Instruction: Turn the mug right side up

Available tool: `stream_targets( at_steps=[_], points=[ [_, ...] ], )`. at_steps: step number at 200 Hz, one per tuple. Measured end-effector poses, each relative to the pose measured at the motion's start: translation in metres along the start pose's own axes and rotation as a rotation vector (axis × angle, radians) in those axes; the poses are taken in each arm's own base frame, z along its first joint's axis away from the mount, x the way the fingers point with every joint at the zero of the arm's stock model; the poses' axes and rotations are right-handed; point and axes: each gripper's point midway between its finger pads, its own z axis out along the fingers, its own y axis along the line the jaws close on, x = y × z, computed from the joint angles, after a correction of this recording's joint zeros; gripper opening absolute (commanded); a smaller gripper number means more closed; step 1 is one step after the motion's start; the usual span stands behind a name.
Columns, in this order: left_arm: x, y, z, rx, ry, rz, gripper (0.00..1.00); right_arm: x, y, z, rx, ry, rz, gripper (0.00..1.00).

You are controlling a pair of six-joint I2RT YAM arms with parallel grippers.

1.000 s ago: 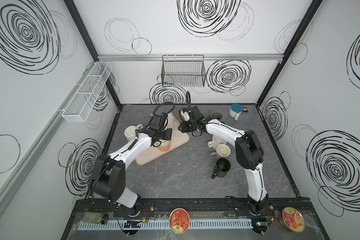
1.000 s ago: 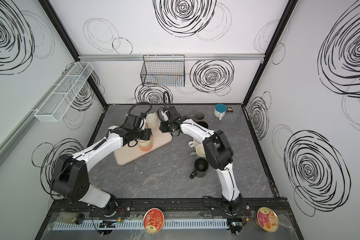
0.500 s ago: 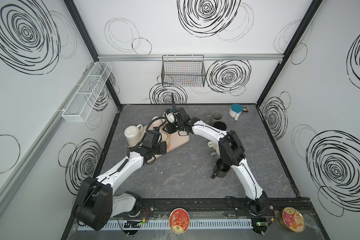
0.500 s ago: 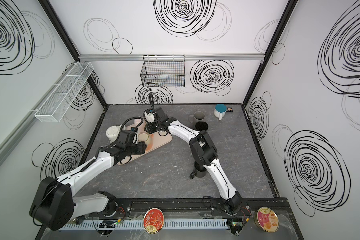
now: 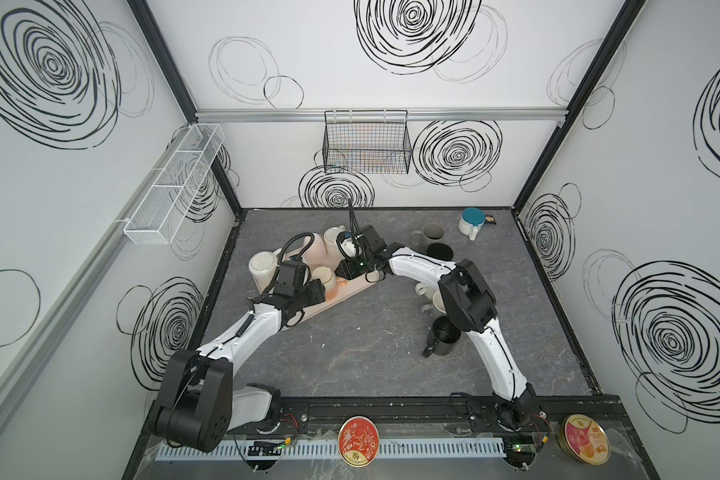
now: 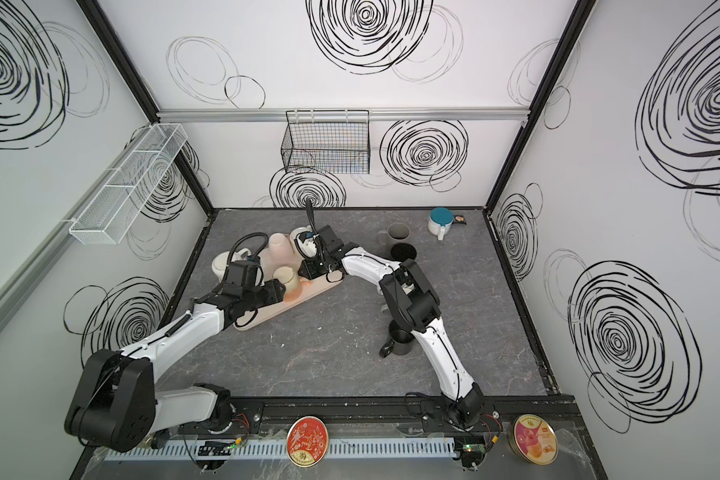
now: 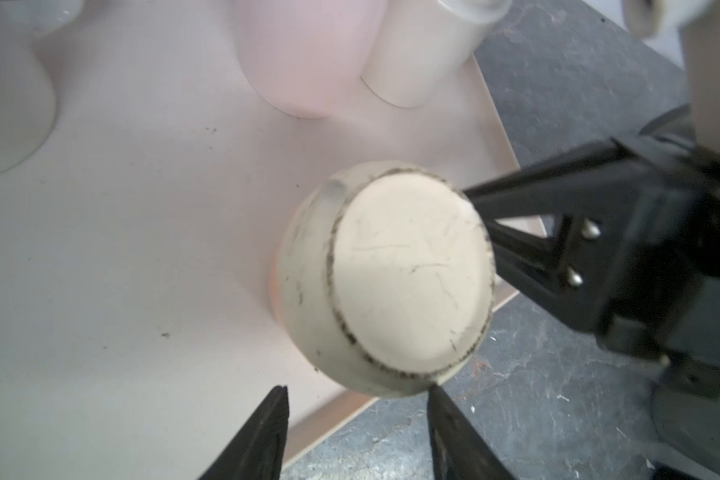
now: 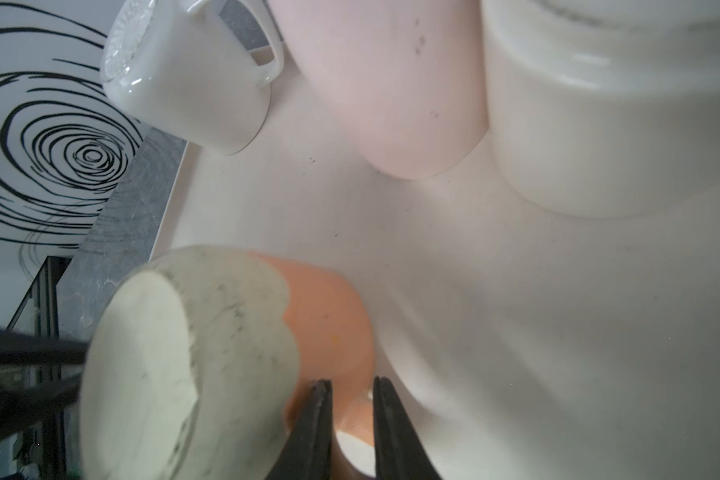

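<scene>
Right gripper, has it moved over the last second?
Yes. In both top views the right gripper has come left and forward, away from the black wire basket, down to the orange mug on the tray.

A robotics lab test cell. White panel walls scribbled with black spirals (image 5: 391,83) sit in black metal corner posts (image 5: 558,104) and box in a grey stone-patterned tabletop (image 5: 350,353). The left white-and-black robot arm (image 5: 242,332) and the right white-and-black robot arm (image 5: 491,353) are bolted to a black rail (image 5: 391,409) at 6 o'clock. A slotted white cable duct (image 5: 412,449) with exposed wiring runs beside the rail. A black wire basket (image 5: 366,145) hangs at 12 o'clock, and a white mesh rack (image 5: 171,183) at 9.
</scene>
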Motion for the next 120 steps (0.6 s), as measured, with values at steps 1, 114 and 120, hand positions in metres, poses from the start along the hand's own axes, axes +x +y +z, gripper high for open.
stream_targets(
  at_steps=[1, 114, 120],
  points=[
    [0.000, 0.001, 0.000, -0.001, -0.001, -0.004, 0.56, 0.000, 0.000, 0.000, -0.001, 0.000, -0.001, 0.22],
    [-0.008, 0.044, -0.005, -0.193, -0.037, -0.116, 0.56, 0.039, 0.052, -0.002, -0.117, 0.059, 0.017, 0.23],
    [-0.007, 0.043, -0.007, -0.202, -0.038, -0.107, 0.56, 0.037, 0.049, -0.006, -0.110, 0.050, 0.028, 0.23]
  ],
)
